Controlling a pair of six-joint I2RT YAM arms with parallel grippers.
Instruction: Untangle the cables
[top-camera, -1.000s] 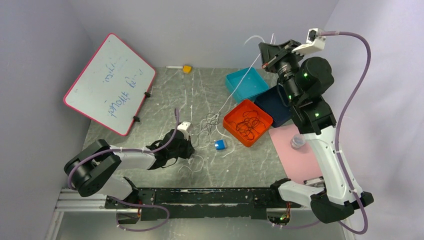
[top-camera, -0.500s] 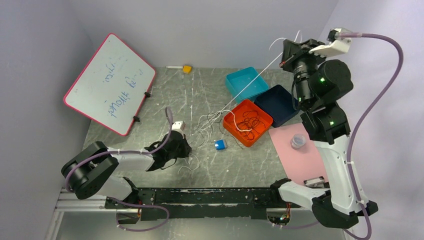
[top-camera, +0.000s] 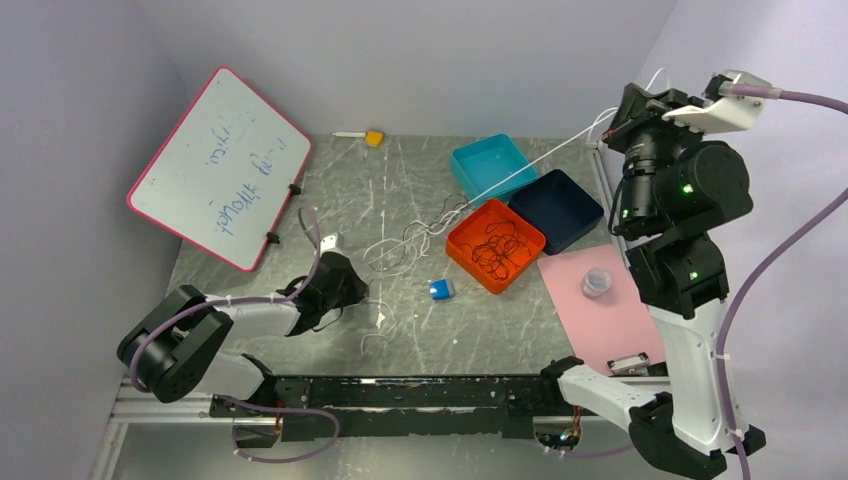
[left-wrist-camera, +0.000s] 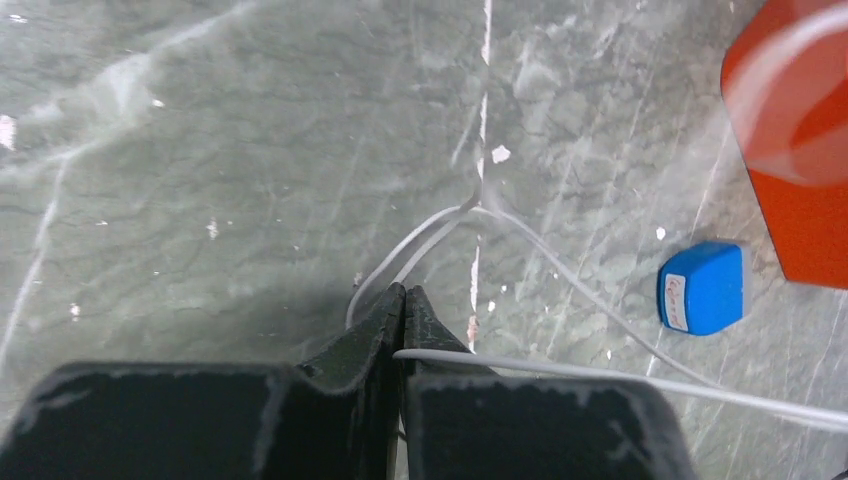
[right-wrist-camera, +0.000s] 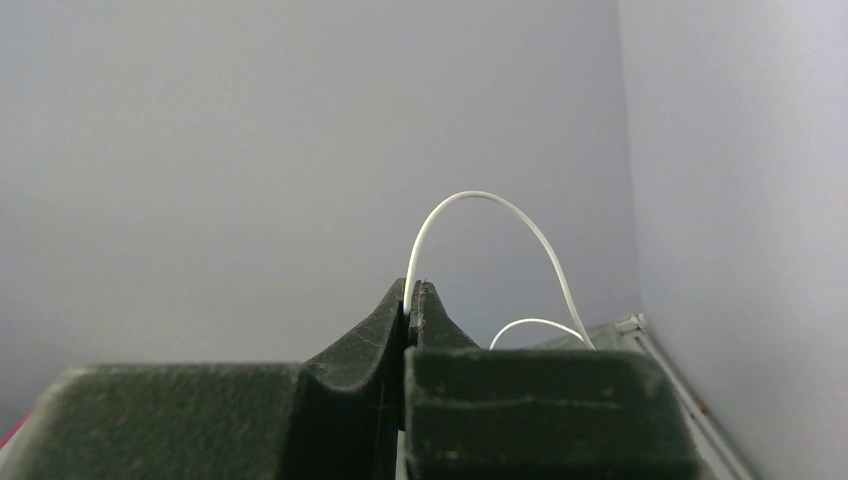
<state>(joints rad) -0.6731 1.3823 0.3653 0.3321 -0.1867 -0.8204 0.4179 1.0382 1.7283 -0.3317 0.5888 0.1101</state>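
A tangle of thin whitish cables (top-camera: 410, 243) lies on the grey table left of the orange tray (top-camera: 462, 250). One white cable (top-camera: 540, 158) runs taut from it up to my right gripper (top-camera: 622, 108), held high at the back right. That gripper (right-wrist-camera: 411, 290) is shut on the white cable (right-wrist-camera: 480, 200), which loops out above its tips. My left gripper (top-camera: 352, 290) is low on the table and shut (left-wrist-camera: 403, 292) on whitish cable strands (left-wrist-camera: 425, 232); another strand (left-wrist-camera: 600, 372) crosses its right finger. Black cables (top-camera: 498, 246) lie coiled in the orange tray.
A small blue box (top-camera: 439, 289) lies by the tangle and shows in the left wrist view (left-wrist-camera: 702, 287). A teal tray (top-camera: 492, 166) and a navy tray (top-camera: 556, 208) stand at the back. A pink mat (top-camera: 600, 320) carries a small cup (top-camera: 597, 282). A whiteboard (top-camera: 218, 165) leans at the left.
My right gripper has swung right and higher, pulling the white cable taut out of the tangle. My left gripper has slid left and back with its strands.
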